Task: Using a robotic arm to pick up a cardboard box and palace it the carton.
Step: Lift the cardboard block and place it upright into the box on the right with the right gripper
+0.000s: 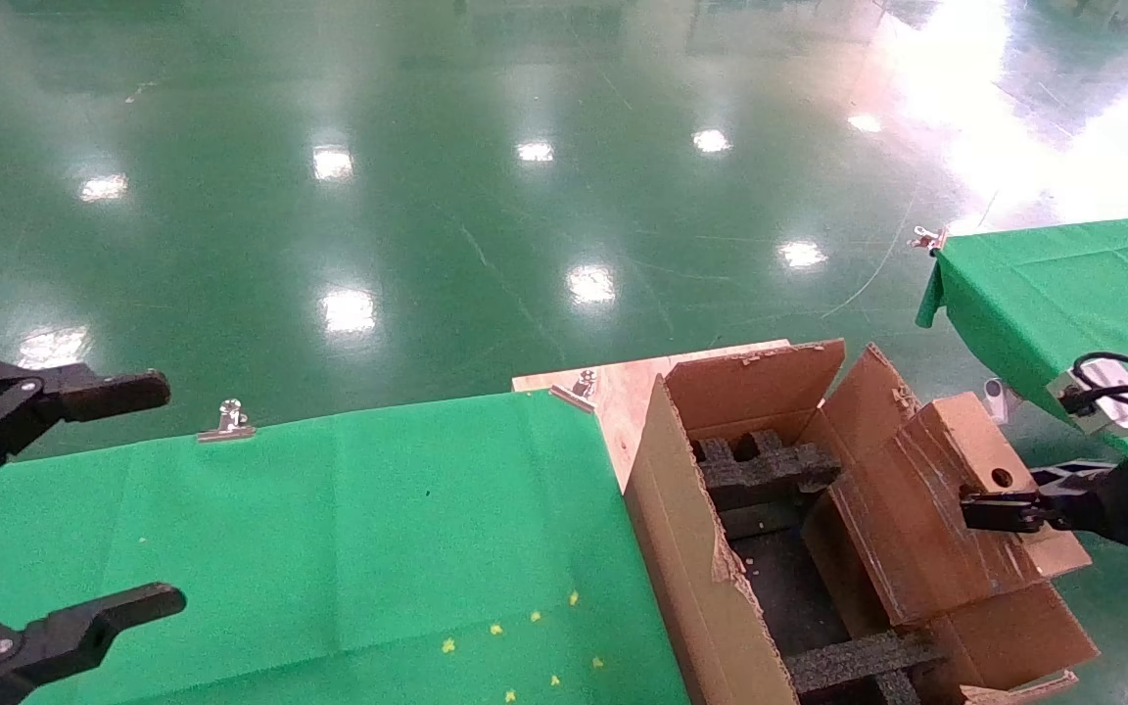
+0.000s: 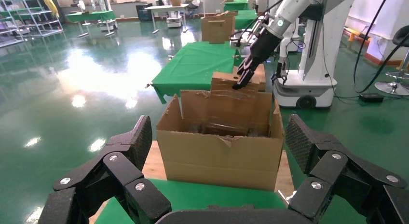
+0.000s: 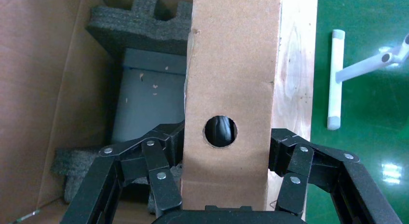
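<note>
From the head view, my right gripper (image 1: 1000, 511) pinches the cardboard box (image 1: 956, 509) over the right side of the carton (image 1: 691, 548), above its right flap. My left gripper (image 1: 55, 509) is parked well left of the carton, fingers spread over the green table (image 1: 329, 529).

In the left wrist view, the box (image 2: 241, 81) stands just above the carton's (image 2: 219, 151) far wall, held by the robotic arm (image 2: 284, 19).

In the right wrist view, my 2 fingers (image 3: 159, 178) clamp the box's (image 3: 231, 89) broad faces beside its round hole; black foam (image 3: 140, 26) lies below. I judge it light, stiff, its taped face slippery, so gripping bare cardboard suits.
</note>
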Controlling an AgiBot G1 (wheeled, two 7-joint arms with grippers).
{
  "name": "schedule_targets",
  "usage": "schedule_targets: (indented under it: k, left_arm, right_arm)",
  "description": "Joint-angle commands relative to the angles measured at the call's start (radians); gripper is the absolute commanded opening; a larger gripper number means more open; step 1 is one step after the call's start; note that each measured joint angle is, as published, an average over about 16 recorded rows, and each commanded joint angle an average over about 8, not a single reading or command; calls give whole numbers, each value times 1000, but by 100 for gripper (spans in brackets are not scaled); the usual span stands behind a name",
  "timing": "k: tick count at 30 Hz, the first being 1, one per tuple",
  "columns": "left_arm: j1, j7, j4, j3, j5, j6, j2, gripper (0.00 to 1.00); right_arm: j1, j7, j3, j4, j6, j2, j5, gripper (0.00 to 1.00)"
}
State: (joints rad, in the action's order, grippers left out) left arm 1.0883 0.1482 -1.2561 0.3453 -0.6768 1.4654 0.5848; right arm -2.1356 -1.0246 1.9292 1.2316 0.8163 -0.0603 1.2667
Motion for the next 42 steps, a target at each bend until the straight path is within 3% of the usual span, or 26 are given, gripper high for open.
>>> schedule_targets:
  k: [1,11,23,32,42]
  left_arm:
    - [0,0,0,0,0,0,0,100]
    - [0,0,0,0,0,0,0,100]
    - [0,0,0,0,0,0,0,100]
    - [0,0,0,0,0,0,0,100]
    - [0,0,0,0,0,0,0,100]
  right_arm:
    - [7,-42,8,30,-26,6,26,0]
    - [88,-161,72,46,-172,-56,75,0]
    - [214,-214,132,-21,-309,-163,35,0]
    - [326,-206,148,-130,-394,-274,-33,0]
    - [432,-143,126,-248,-410,-377,-126,0]
